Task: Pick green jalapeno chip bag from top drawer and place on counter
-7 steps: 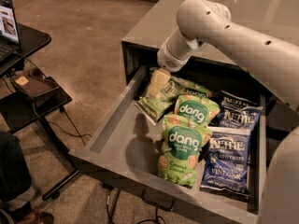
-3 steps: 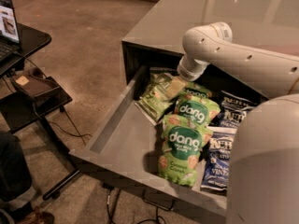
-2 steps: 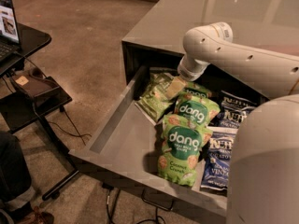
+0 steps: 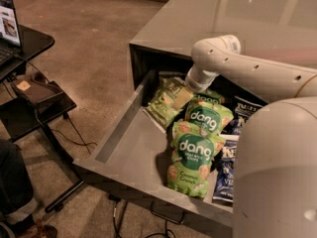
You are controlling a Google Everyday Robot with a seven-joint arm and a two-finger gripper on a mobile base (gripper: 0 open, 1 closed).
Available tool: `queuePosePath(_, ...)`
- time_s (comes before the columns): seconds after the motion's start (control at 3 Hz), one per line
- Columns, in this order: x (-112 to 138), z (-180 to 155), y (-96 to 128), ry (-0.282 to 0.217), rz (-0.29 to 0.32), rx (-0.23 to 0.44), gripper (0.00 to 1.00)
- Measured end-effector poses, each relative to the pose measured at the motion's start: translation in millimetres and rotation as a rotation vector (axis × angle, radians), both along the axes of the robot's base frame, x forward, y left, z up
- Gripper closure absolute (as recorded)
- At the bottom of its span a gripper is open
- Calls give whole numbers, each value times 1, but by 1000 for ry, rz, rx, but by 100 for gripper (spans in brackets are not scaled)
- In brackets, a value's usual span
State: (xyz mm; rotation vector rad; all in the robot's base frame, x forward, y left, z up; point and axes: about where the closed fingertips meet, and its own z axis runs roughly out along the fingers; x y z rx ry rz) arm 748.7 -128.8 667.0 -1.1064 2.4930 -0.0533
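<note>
gripper [image 4: 192, 86]: at the end of the white arm [image 4: 247, 73], lowered into the back of the open top drawer [image 4: 126, 152], just under the counter [image 4: 198, 19] edge
gripper state: cannot tell how wide it is or whether it has hold of anything; the wrist hides it
green jalapeno chip bag [image 4: 166, 103]: dull olive, lies tilted at the drawer's back left, leaning on the pile of bags
bag vs gripper: the bag's upper right corner is right at the gripper tip, the rest stretches down-left of it; touching or just short, cannot tell
dang bags [image 4: 192, 155]: two bright green, one front and centre, the other behind it, just right of the olive bag
dark blue bags [image 4: 225, 172]: right side of the drawer, partly hidden by the white robot body [image 4: 277, 172]
drawer floor: bare grey on the left half
black desk [image 4: 27, 41]: far left, laptop [image 4: 7, 26] on it
</note>
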Motion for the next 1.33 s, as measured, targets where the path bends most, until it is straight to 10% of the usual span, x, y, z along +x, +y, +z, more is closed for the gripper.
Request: queuePosePath(1.33,-9,-7,47,-36,94,-12,0)
